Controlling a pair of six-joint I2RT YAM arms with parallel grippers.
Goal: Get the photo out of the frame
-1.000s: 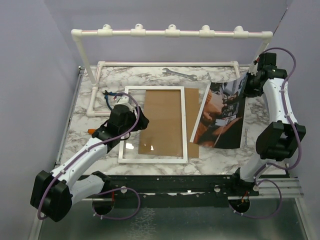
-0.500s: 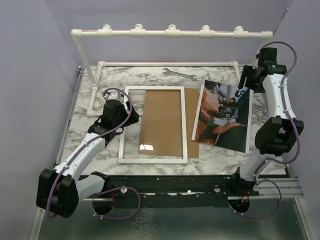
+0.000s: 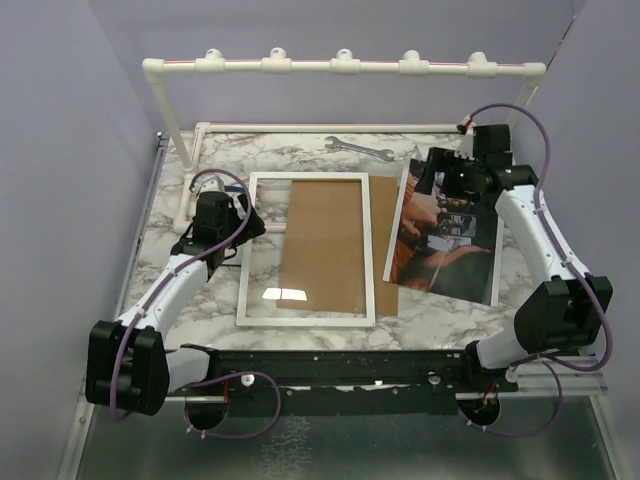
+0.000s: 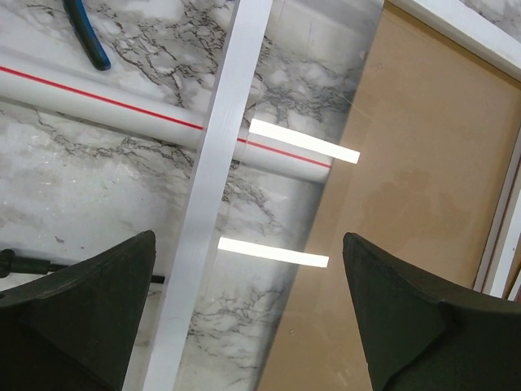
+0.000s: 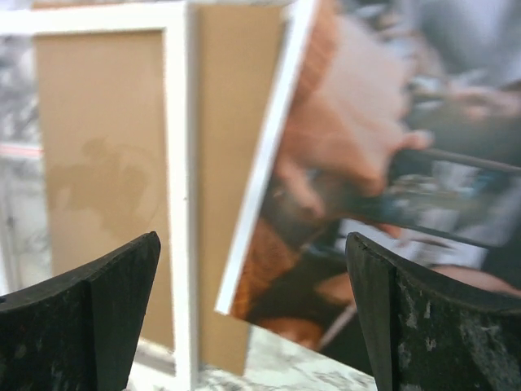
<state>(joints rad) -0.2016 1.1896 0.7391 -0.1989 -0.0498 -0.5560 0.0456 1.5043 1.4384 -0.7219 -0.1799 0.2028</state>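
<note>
The frame (image 3: 244, 250), with its white border and glass front, lies flat at mid-table over a brown backing board (image 3: 325, 245). The photo (image 3: 450, 250), a dark reddish print, lies flat on the marble right of the frame, its left edge over the board's right strip. My left gripper (image 3: 250, 226) is open and empty, hovering over the frame's left border (image 4: 220, 204). My right gripper (image 3: 428, 176) is open and empty above the photo's far left end. In the right wrist view the photo (image 5: 366, 187) and the frame's right border (image 5: 175, 204) show between the fingers (image 5: 98, 318).
A white pipe rack (image 3: 340, 65) spans the back, its base pipe (image 4: 106, 102) running by the frame's left side. A wrench (image 3: 358, 147) lies at the back centre. Blue-handled pliers (image 4: 85, 37) rest left of the frame.
The right gripper has opened and let go of the photo, which now lies flat, then swung left over its far end. The left gripper has opened wider and drawn back left.
</note>
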